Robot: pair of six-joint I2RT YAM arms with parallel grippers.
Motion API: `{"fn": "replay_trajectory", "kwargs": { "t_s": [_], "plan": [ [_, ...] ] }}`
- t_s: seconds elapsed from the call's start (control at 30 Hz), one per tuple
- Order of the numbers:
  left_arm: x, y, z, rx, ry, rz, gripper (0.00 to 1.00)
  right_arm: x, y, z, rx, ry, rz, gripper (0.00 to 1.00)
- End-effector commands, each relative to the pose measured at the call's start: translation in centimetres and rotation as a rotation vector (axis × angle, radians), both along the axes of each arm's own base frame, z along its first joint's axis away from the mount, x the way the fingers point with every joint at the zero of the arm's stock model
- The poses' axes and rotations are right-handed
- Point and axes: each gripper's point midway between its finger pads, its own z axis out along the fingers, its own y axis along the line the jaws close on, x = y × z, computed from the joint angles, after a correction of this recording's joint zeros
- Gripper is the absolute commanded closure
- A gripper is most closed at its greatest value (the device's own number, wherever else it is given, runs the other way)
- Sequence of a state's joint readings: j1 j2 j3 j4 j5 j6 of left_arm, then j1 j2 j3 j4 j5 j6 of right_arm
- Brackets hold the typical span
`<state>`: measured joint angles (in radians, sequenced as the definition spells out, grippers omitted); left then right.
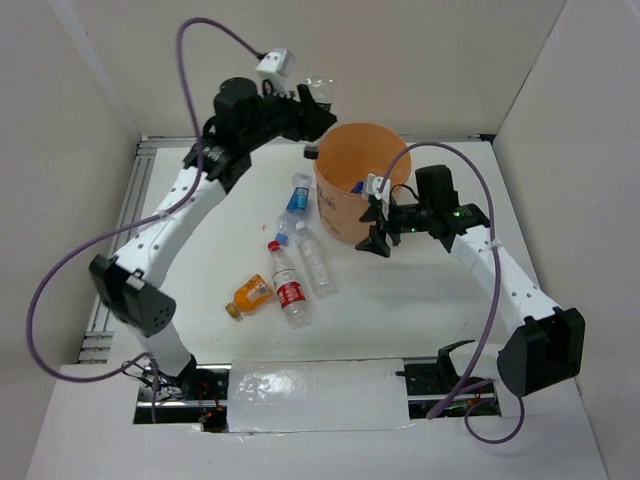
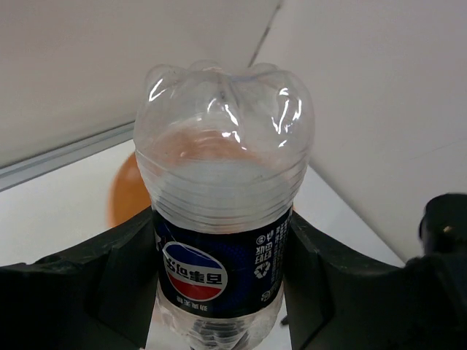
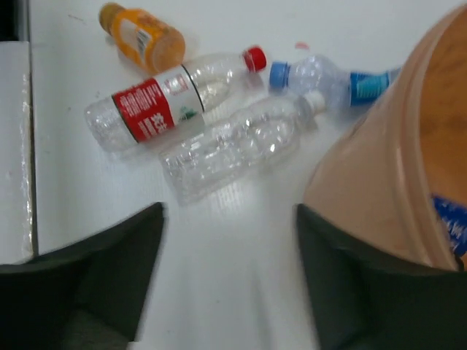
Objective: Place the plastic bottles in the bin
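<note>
The peach-orange bin (image 1: 345, 200) stands at the table's middle back; it also shows in the right wrist view (image 3: 394, 189), with a blue-labelled bottle (image 3: 449, 226) inside. My left gripper (image 1: 318, 105) is shut on a clear bottle with a dark blue label (image 2: 222, 219), held in the air just behind the bin's far left rim. My right gripper (image 3: 230, 255) is open and empty, well above the table in front of the bin. On the table lie a red-label bottle (image 3: 164, 102), a clear bottle (image 3: 233, 146), a blue-cap bottle (image 3: 321, 79) and an orange-filled bottle (image 3: 142, 36).
White walls close in the table at the back and sides. A slotted rail (image 1: 125, 215) runs along the left edge. A foil-covered strip (image 1: 315, 395) lies at the near edge between the arm bases. Another blue-label bottle (image 1: 298, 193) lies left of the bin.
</note>
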<state>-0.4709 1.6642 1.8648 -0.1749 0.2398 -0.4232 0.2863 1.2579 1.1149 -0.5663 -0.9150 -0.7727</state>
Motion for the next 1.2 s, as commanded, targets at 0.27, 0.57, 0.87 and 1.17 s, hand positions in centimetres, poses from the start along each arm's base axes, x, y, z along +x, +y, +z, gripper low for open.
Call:
{"fn": "replay_trajectory", "kwargs": {
  "t_s": [0.27,0.57,0.87,1.17],
  "plan": [
    [5.1,-9.7,-6.9,-0.024,0.093,0.006,0.22,0.7,2.7,-4.7,-0.061,0.155,-0.202,0.49],
    [4.4,-7.3,-2.7,-0.006,0.013,0.079,0.01,-1.4,5.3,-9.6,-0.059,0.277,-0.445,0.06],
    [-4.7,5.7,-9.7,0.255,0.086,0.324,0.01,-0.1,8.6,-12.5,-0.009,0.399,-0.666,0.01],
    [-14.7,13.1,-19.5,0.293,0.350,0.411,0.01,2.0,9.9,-18.1,-0.102,0.445,-0.750,0.10]
  ]
}}
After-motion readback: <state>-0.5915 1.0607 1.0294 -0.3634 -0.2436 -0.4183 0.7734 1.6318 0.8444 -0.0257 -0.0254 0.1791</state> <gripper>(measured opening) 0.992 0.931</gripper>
